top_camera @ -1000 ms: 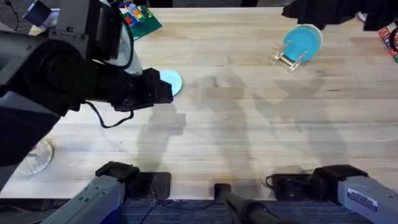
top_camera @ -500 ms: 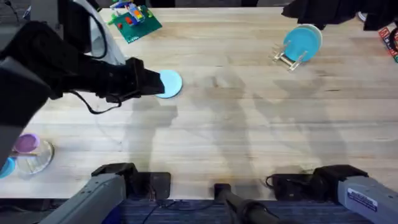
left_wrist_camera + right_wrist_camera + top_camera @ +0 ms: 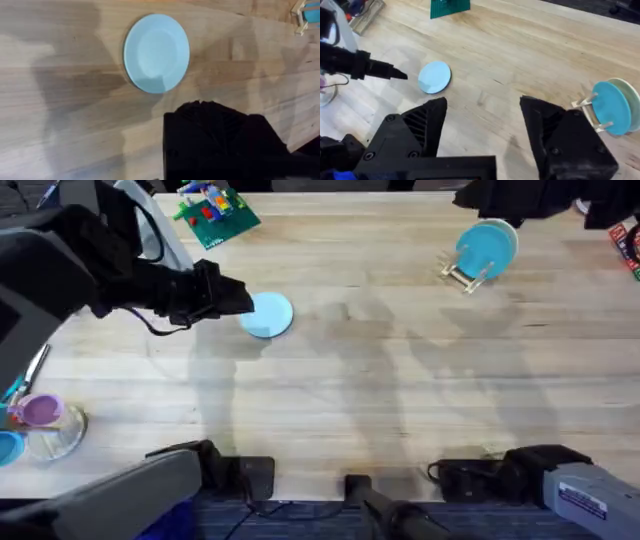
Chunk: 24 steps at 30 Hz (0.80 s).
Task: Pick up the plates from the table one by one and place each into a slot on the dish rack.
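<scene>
Just ahead of my left claw (image 3: 243, 298) lies the pale blue plate (image 3: 267, 314), flat on the bench (image 3: 400, 380). The claw is shut. I'd catch the near rim low.

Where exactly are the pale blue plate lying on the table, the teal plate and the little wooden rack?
pale sky-blue plate (image 3: 268, 314): overhead view, centre of its flat face.
teal plate (image 3: 483, 248): overhead view, middle of its upright face.
dish rack (image 3: 458, 274): overhead view, low wooden frame below the teal plate.
</scene>
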Each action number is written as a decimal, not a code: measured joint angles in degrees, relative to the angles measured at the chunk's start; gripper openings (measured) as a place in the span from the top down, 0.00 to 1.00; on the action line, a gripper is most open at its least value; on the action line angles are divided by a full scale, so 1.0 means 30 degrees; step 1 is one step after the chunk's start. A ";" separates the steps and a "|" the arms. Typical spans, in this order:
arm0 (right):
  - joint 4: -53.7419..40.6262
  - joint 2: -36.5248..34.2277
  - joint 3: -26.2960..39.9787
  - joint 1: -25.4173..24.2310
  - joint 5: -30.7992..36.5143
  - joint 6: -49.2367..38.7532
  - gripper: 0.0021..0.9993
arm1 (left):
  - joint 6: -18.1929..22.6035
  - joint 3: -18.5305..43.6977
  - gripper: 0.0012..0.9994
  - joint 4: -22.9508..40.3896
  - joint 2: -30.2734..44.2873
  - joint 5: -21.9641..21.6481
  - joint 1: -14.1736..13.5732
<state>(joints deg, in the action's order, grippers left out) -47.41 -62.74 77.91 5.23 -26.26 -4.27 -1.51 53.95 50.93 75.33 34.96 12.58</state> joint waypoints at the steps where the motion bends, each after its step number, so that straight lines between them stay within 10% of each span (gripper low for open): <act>1: -0.0002 0.0000 0.0000 0.0000 0.0000 -0.0002 0.13 | 0.0019 0.0000 0.96 -0.0182 0.0197 0.0022 0.0021; 13: 0.0005 0.0000 0.0000 0.0000 0.0000 -0.0002 0.13 | 0.0089 0.0000 0.96 -0.1915 0.2826 0.0302 0.0110; 24: 0.0005 0.0000 0.0000 0.0000 0.0000 0.0004 0.13 | 0.0092 0.0182 0.96 -0.1723 0.2948 0.0363 0.2040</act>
<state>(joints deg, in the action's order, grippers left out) -47.40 -62.74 77.91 5.23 -26.26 -4.25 -1.23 54.50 45.76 84.18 36.05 18.70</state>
